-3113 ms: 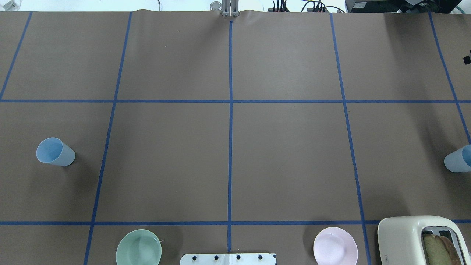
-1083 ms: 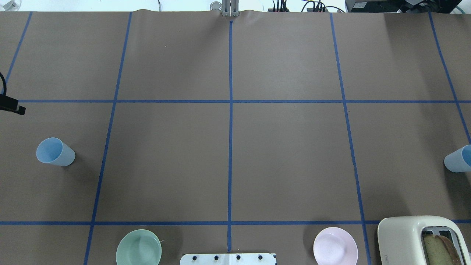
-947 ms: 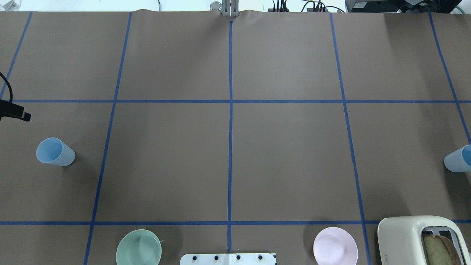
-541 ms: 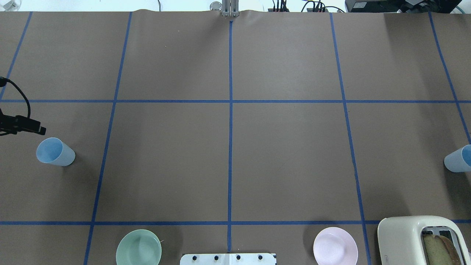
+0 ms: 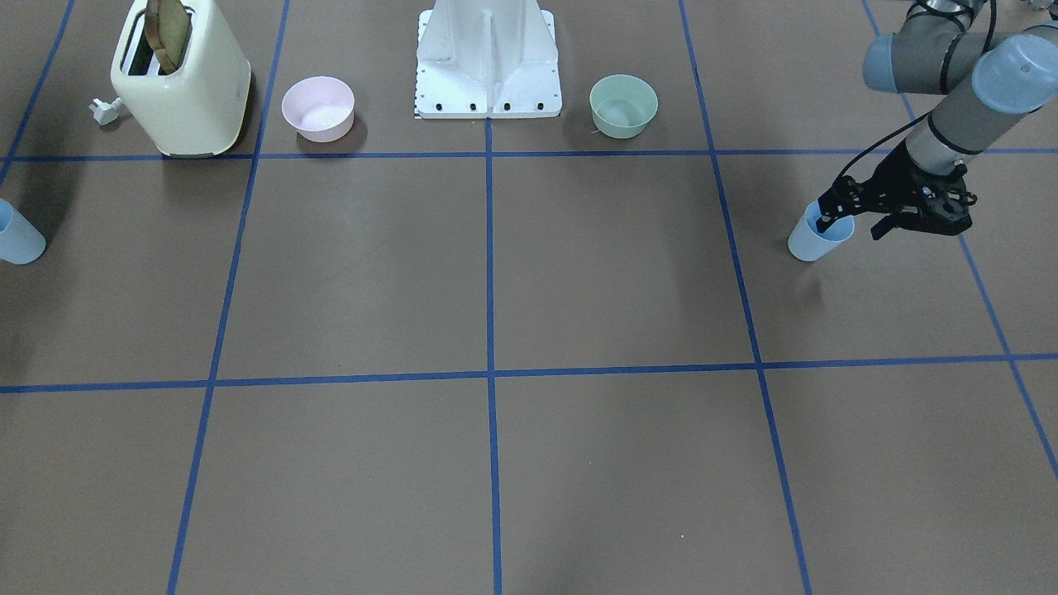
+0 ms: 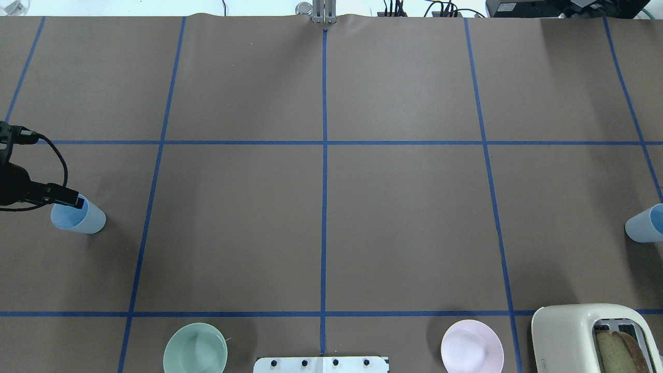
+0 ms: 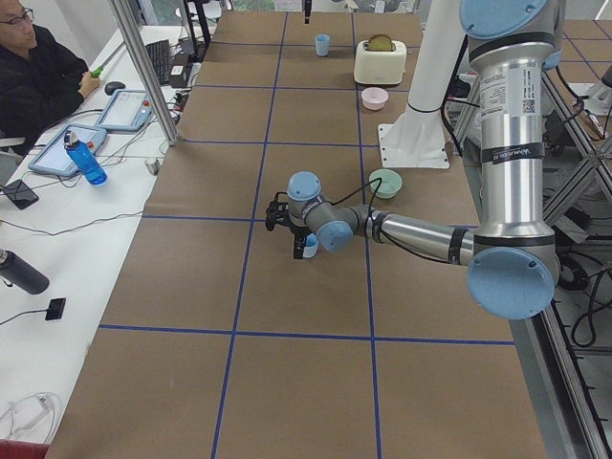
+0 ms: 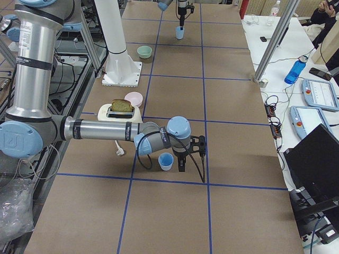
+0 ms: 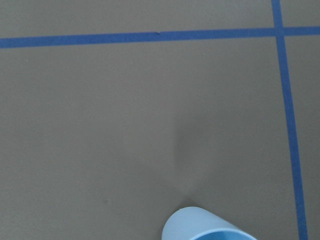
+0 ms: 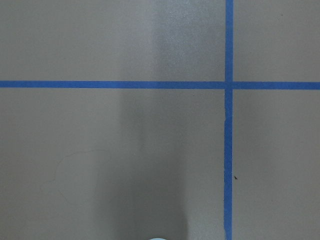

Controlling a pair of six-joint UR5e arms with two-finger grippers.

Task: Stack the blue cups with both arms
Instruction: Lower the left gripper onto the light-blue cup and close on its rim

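The left end effector [image 5: 851,225] is released: its jaws are spread at the rim of the left blue cup [image 5: 814,241], with one finger [image 5: 825,216] at the mouth and the other outside the wall. This cup stands upright near the left end of the desk [image 5: 579,273], and the right blue cup [image 8: 166,161] stands upright near the right end, well apart. The right end effector [image 8: 192,157] hangs just beside the right blue cup; it is released.
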